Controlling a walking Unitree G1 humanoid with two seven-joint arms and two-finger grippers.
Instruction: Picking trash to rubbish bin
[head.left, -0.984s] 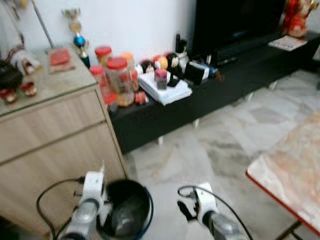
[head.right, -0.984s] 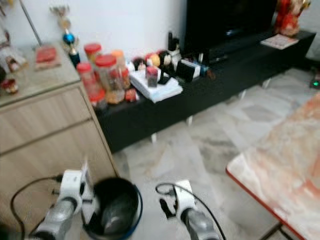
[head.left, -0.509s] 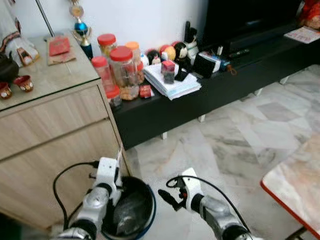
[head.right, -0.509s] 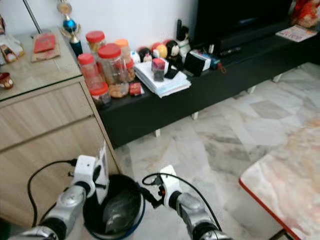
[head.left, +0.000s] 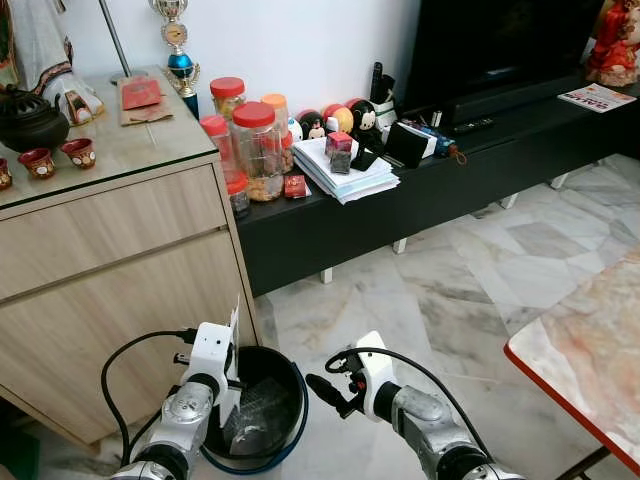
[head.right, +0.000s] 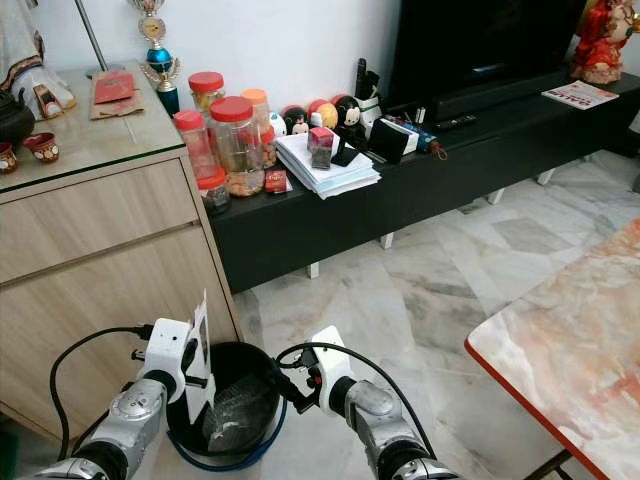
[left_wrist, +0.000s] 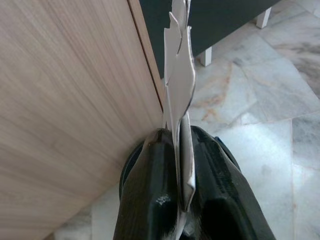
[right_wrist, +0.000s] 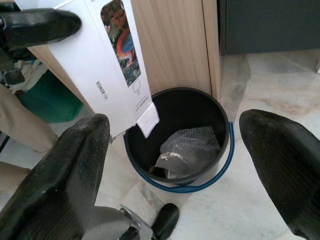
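A flat white printed carton (right_wrist: 100, 65) stands upright over the near rim of the black rubbish bin (head.left: 297, 398), pinched in my left gripper (left_wrist: 180, 150), which is shut on it. In the head views the left gripper (head.left: 226, 380) sits at the bin's left edge, by the cabinet. A crumpled clear plastic wrap (right_wrist: 190, 147) lies inside the bin (right_wrist: 220, 120). My right gripper (head.left: 325, 390) hovers open and empty just right of the bin, its fingers (right_wrist: 55, 185) spread wide and pointing toward it.
A wooden cabinet (head.left: 100, 260) stands right behind the bin. A black low TV bench (head.left: 420, 200) with jars and papers runs along the wall. A marble table with a red edge (head.left: 590, 350) juts in at the right. Marble floor lies between.
The camera has shifted and the blur has cleared. My right gripper has come closer to the bin's right side. The left gripper still holds the carton over the bin.
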